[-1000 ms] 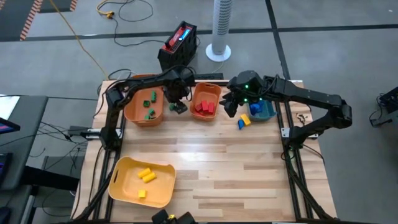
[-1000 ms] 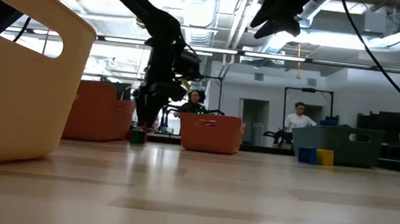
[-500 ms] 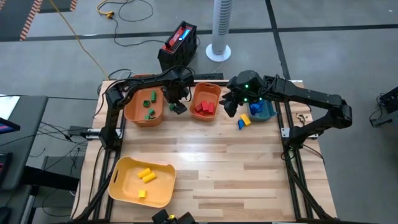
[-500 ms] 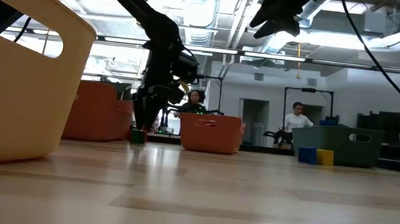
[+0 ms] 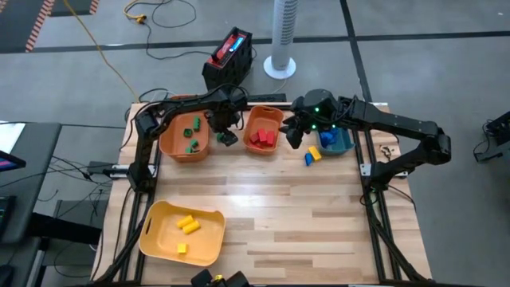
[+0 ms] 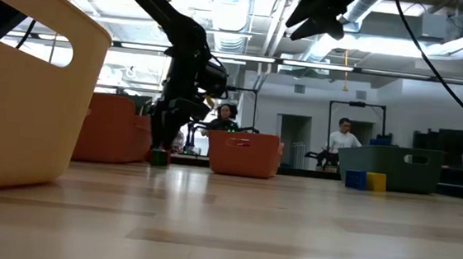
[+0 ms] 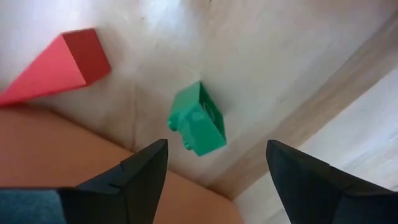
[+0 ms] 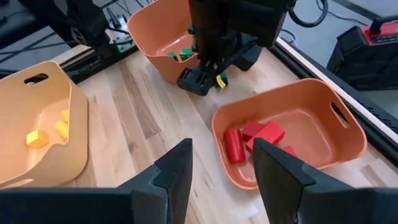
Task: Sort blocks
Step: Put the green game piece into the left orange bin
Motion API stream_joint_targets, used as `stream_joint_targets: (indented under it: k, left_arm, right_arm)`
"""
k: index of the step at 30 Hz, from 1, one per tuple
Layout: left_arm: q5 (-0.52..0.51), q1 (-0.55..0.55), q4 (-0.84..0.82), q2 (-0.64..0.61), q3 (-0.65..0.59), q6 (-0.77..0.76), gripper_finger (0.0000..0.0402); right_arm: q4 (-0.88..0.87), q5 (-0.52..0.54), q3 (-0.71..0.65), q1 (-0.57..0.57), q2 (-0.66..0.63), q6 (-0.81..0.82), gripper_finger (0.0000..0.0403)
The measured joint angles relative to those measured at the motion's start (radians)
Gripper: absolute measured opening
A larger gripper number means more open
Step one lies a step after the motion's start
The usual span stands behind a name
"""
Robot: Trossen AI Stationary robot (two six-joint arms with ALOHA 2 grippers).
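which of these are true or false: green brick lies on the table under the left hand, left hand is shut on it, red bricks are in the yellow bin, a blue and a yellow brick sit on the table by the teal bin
1. A green brick lies on the table under the left hand. True.
2. The left hand is shut on it. False: open, brick untouched.
3. Red bricks are in the yellow bin. False: they are in an orange bin.
4. A blue brick and a yellow brick sit by the teal bin. True.

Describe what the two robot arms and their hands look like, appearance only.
Both arms are dark, nearly black, built from slim jointed segments. The left arm ends in a blocky black left hand with two flat, tapered, matte fingers. The right arm looks the same; a small green light glows on its wrist housing, just behind the right hand. Thin black cables trail along it in the low view.
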Motion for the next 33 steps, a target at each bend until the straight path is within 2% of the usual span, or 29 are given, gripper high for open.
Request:
stream_joint_targets:
  k: [11,18,24,28,33]
  left_arm:
    - [0.039,-0.001,-0.006,0.055,0.0,-0.003,0.0264]
    - [0.012,-0.016,0.018,0.047,0.011,0.014,0.0264]
    - [0.043,-0.038,-0.025,0.048,0.005,0.133,0.0264]
    - [0.012,-0.067,-0.035,0.048,0.005,0.225,0.0264]
    - [-0.022,-0.088,-0.029,0.048,0.005,0.254,0.0264]
  right_arm:
    - [0.0,0.0,0.0,0.0,0.0,-0.007,0.0179]
    - [-0.002,0.0,0.0,0.0,0.0,-0.001,0.0179]
    - [-0.003,0.0,0.0,-0.007,0.0,-0.005,0.0179]
    - [-0.003,0.0,0.0,-0.007,0.0,-0.007,0.0179]
    - [-0.003,0.0,0.0,-0.007,0.0,-0.007,0.0179]
